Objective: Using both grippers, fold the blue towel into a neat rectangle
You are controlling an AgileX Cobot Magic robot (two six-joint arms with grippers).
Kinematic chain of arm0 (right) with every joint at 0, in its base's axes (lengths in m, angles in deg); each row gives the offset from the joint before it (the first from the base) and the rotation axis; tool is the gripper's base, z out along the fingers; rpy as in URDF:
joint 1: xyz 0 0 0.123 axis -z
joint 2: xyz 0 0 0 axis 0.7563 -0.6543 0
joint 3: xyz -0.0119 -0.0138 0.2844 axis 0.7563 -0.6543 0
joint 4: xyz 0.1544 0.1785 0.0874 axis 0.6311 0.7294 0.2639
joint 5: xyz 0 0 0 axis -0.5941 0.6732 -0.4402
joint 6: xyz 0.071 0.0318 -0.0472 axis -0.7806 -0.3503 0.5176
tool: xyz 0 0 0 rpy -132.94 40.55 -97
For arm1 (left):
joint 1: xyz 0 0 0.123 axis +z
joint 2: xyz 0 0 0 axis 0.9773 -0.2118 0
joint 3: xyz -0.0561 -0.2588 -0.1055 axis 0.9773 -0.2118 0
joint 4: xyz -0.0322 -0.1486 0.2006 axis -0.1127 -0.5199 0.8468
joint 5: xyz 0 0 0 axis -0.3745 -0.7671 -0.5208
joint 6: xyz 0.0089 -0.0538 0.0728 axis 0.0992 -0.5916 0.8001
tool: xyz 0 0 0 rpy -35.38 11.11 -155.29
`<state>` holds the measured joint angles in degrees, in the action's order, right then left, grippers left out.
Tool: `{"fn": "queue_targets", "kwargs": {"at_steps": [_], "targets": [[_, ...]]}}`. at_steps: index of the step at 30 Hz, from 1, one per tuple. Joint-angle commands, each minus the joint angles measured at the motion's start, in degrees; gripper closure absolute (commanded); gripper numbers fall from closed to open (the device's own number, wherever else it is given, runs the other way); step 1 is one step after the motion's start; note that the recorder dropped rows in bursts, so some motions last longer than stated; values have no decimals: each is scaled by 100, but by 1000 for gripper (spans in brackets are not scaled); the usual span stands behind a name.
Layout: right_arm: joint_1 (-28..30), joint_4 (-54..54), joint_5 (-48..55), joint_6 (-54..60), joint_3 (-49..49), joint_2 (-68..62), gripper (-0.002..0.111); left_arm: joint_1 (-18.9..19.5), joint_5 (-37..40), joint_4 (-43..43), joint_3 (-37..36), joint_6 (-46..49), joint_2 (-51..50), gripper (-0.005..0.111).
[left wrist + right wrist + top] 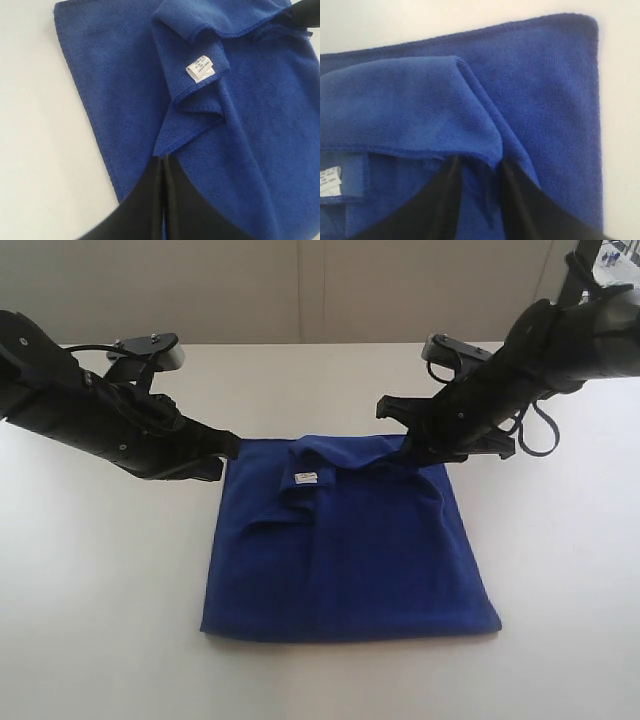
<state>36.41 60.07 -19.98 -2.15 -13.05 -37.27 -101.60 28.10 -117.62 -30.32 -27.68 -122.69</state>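
The towel (350,560) lies folded on the tabletop (100,590), rumpled around its label (306,478). The right end effector (477,165), jaws apart, straddles that loose flap's edge (the nearer arm). The left end effector (165,160), jaws together, hovers well above the towel's left part.

Left slim black arm (90,405): reaching in from the left edge of the exterior view, sloped downward toward the middle, wrist low.

Left black jawed hand (228,445): pointed inward and down; jaws pressed flat together, fingers (145,205) meeting along one thin seam in the left wrist view.

Right slim black arm (545,350): reaching in from the upper right, sloped downward toward the middle; black cable loop (538,430) hanging beneath the forearm.

Right black jawed hand (412,445): pointed inward and down, facing the left hand, well apart from it; jaws parted, clear gap between the two fingertips (442,195) in the right wrist view.
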Motion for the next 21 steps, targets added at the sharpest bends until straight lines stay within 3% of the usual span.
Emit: {"fn": "queue_targets", "kwargs": {"at_steps": [1,5,12,21], "targets": [[15,187,34,-154,9,34,79,-33,109,-83,26,25,-12,107],[15,111,74,-386,9,34,79,-33,109,-83,26,25,-12,107],[15,-977,73,-2095,9,72,79,-33,99,-83,26,25,-10,107],[15,-846,405,-2300,9,72,79,-33,104,-83,26,104,-10,107]]}}
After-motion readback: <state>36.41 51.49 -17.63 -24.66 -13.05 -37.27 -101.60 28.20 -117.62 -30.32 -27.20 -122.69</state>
